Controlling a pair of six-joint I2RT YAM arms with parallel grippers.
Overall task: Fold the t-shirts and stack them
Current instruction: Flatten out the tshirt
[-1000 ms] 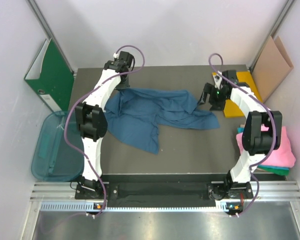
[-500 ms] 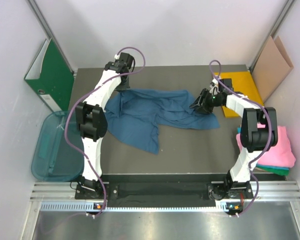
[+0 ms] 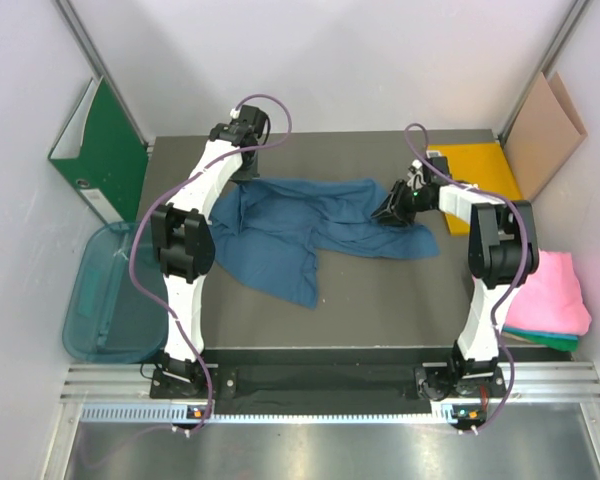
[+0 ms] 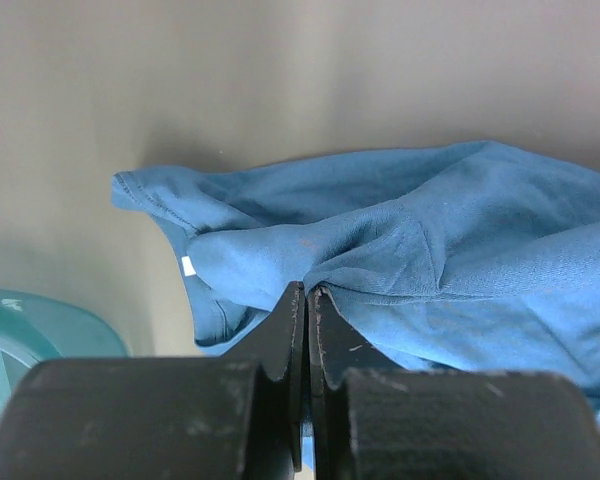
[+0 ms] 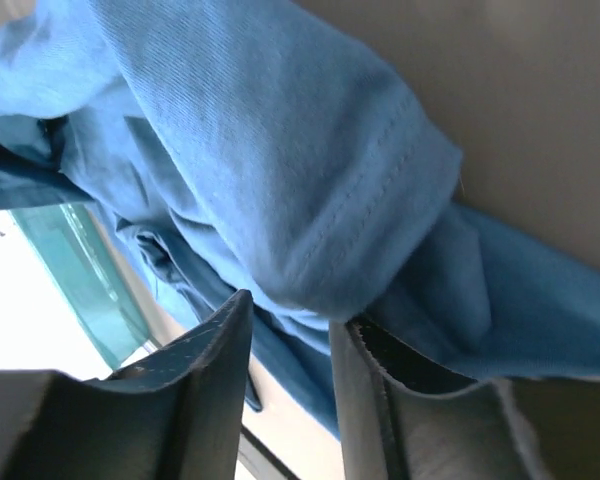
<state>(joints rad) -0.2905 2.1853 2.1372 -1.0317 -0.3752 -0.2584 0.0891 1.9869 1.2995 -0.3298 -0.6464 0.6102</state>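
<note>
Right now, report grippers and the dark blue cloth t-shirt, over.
Left gripper shut on dark blue cloth t-shirt, far-left edge. Right gripper open, jaws astride a fold at its right end. Shirt rumpled, unfolded. Nothing lying on it.

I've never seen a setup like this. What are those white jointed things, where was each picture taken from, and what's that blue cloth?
Those are two robot arms bolted at the table's near edge. One picture looks down from above; the other two come from a camera on each wrist. On the table lies a crumpled dark blue t-shirt. The left end effector, a two-finger pincer, is shut on one end of it. A fold of the shirt sits between the fingers of the right end effector; whether they grip it is unclear. At the right, a pink t-shirt lies on a teal-green t-shirt.
</note>
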